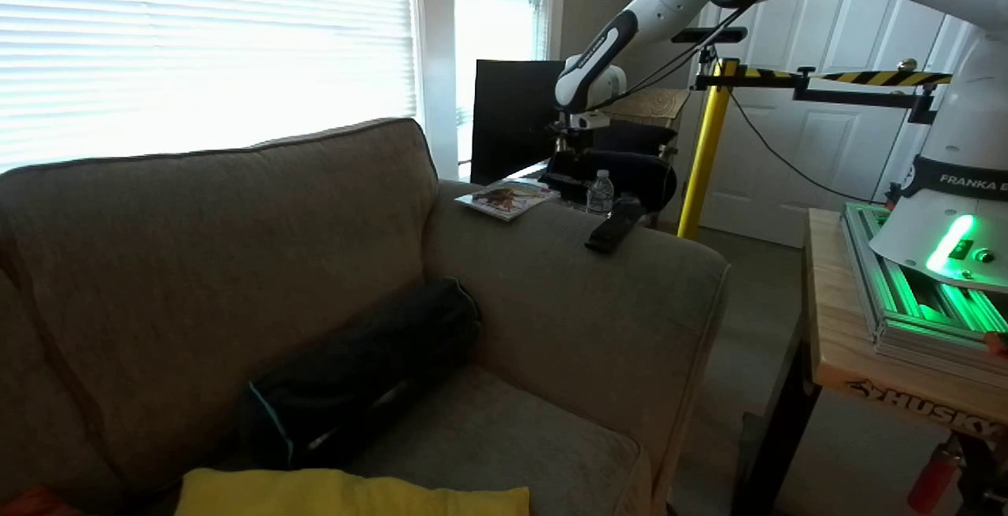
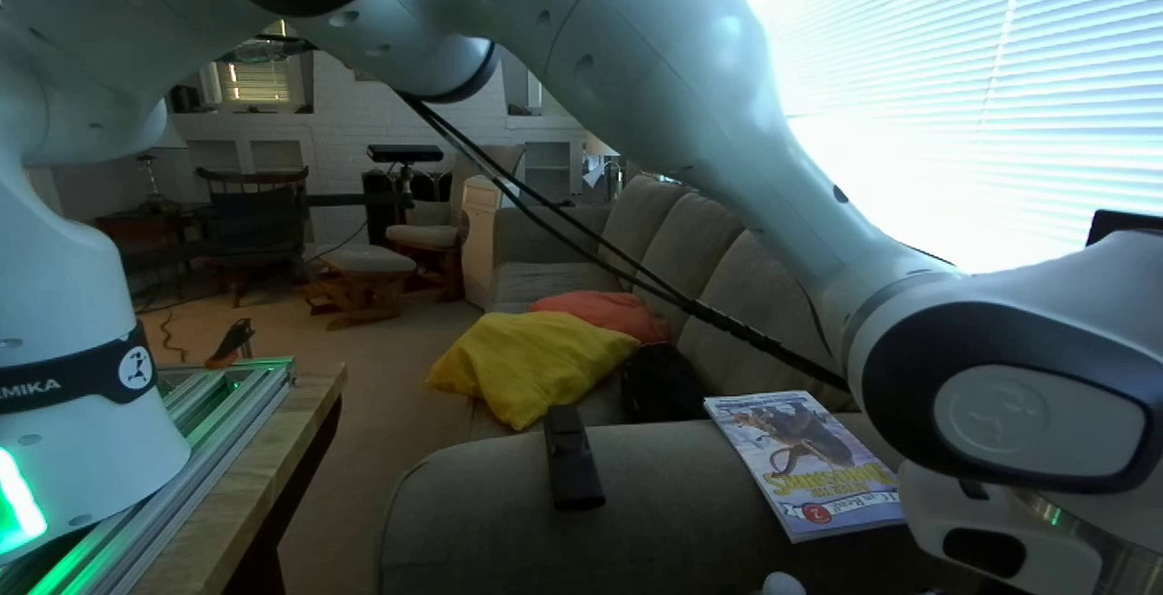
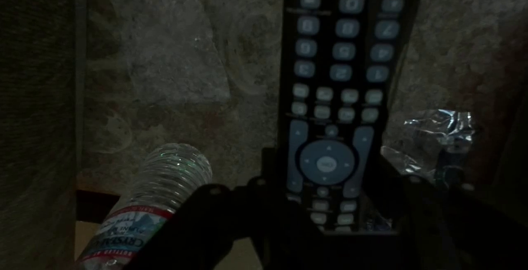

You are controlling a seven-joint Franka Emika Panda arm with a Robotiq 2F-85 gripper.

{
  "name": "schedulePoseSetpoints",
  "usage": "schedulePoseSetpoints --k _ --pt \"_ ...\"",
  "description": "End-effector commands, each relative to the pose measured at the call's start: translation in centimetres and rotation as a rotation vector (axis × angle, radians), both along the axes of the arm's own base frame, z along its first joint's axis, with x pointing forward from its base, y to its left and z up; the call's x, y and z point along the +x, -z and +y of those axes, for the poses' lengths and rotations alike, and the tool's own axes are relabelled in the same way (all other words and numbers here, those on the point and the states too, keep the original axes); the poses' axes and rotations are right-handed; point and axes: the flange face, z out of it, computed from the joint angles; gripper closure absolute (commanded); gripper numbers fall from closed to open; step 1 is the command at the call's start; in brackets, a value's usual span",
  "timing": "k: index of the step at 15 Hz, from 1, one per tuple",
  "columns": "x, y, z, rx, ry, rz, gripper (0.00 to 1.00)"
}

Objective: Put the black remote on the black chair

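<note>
The slim black remote [image 3: 342, 55], with grey and coloured buttons, is between the fingers of my gripper [image 3: 324, 160] in the wrist view. The fingertips press on both its long sides, and it looks tilted, its far end nearer the camera. In an exterior view my gripper [image 1: 568, 165] is past the couch arm; the held remote merges with dark things there. No all-black chair shows clearly. An upright black rectangular panel [image 1: 516, 118] stands by the window; I cannot tell whether it is the chair's back.
A broader black remote [image 1: 616, 224] and a picture book [image 2: 804, 463] lie on the couch arm [image 2: 472, 504]. A water bottle [image 3: 152, 208] and clear plastic packaging [image 3: 441, 138] are close below my gripper, over a mottled stone-like surface [image 3: 177, 47]. Dark cushioned shapes [image 1: 650, 177] stand behind the bottle.
</note>
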Motion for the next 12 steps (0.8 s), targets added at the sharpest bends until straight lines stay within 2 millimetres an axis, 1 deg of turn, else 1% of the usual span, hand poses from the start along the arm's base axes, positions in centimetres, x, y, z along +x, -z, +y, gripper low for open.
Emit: schedulePoseSetpoints --k 1,4,6,8,12 --pt "0.5 2.6 1.7 -0.013 -0.036 0.044 0.72" --pt "0.5 4.9 3.4 -0.023 -0.069 0.082 0.72" --pt "0.6 5.9 4.4 -0.031 -0.087 0.099 0.72" --pt "0.8 6.6 5.0 -0.041 -0.102 0.109 0.72" --pt "1.4 7.1 6.0 -0.066 -0.114 0.113 0.72"
